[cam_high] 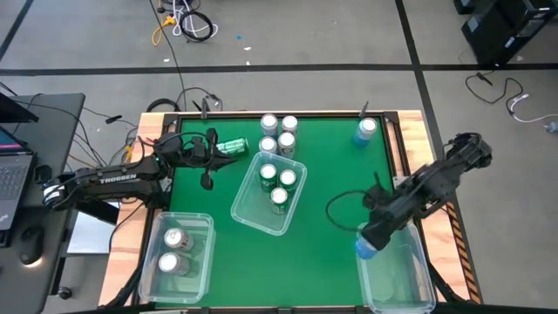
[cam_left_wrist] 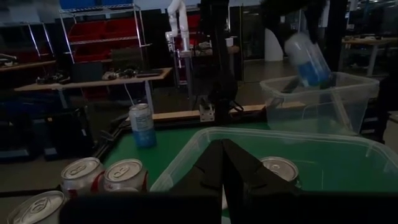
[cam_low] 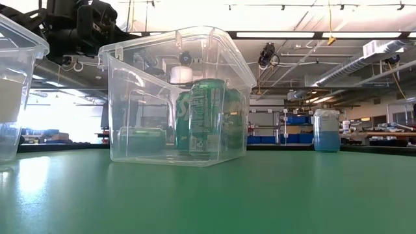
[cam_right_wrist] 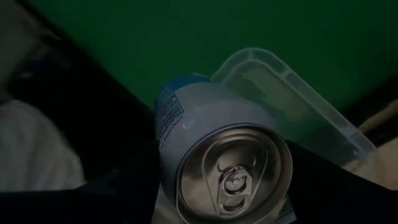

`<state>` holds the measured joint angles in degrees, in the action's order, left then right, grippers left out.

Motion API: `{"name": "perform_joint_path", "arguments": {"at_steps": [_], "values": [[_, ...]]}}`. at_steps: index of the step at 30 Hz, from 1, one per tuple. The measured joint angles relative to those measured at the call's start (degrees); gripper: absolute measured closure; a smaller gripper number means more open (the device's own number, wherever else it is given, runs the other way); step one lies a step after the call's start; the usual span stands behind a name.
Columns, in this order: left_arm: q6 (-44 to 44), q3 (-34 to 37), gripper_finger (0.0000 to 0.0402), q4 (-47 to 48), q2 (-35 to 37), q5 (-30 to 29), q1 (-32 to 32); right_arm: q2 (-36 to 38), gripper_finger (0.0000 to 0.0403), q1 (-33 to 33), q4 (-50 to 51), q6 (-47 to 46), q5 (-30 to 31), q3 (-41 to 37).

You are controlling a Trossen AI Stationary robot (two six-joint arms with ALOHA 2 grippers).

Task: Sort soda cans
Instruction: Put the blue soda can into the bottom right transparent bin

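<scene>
Blue can (cam_high: 366, 247) is pinched by the right gripper (cam_high: 373, 237) above the right bin (cam_high: 417, 277); release is judged next. Left gripper (cam_high: 207, 180), jaws pressed together, is parked.

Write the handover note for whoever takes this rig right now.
Right pincer: shut on a blue can, held over the right bin.
Left pincer: shut, empty, near the lying green can.
Done: three green cans in the middle bin, two silver cans in the left bin.
Left: drop the held can; sort the lying green can, the standing blue can, and the cluster of cans at the far edge.
</scene>
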<state>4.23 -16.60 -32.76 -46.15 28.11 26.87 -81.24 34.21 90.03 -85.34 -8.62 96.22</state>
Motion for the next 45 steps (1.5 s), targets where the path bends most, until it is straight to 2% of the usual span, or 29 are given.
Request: {"name": "perform_joint_path", "arguments": {"at_steps": [10, 14, 18, 22, 25, 29, 34, 36, 40, 45], "values": [[0.0, 0.0, 0.0396, -0.1, 0.0, -0.2, 0.0, -3.1, 0.0128, 0.7, 0.0, 5.5, -1.4, -7.1], [0.0, 0.0, 0.0396, -0.1, 0.0, -0.2, 0.0, -3.1, 0.0128, 0.5, 0.0, 6.9, 5.4, -8.6], [0.0, 0.0, 0.0396, -0.1, 0.0, -0.3, 0.0, -3.0, 0.0128, -1.8, 0.0, 9.6, 8.7, -11.8], [0.0, 0.0, 0.0396, -0.1, 0.0, -0.4, 0.0, -3.0, 0.0128, -5.5, -0.1, 13.7, 13.9, -13.7], [0.0, 0.0, 0.0396, -0.3, 0.0, -0.4, 0.0, -3.0, 0.0128, -9.3, -0.4, 16.9, 20.5, -13.9], [0.0, 0.0, 0.0396, -0.3, 0.0, -0.6, 0.0, -3.0, 0.0128, -15.4, -4.5, 25.9, 25.2, -13.8], [0.0, 0.0, 0.0396, -0.3, 0.0, -0.7, 0.0, -3.0, 0.0128, -23.8, -13.7, 40.2, 25.8, -13.8], [0.0, 0.0, 0.0396, -0.3, 0.0, -0.7, 0.0, -3.0, 0.0128, -26.6, -14.5, 43.7, 25.9, -13.8], [0.0, 0.0, 0.0396, 0.1, 0.0, -0.7, 0.0, -3.0, 0.0128, -30.4, -10.2, 45.6, 25.4, -14.1], [0.0, 0.0, 0.0396, 0.6, 0.0, -0.7, 0.0, -3.0, 0.0128, -31.4, -8.2, 45.2, 24.5, -17.5]]}}
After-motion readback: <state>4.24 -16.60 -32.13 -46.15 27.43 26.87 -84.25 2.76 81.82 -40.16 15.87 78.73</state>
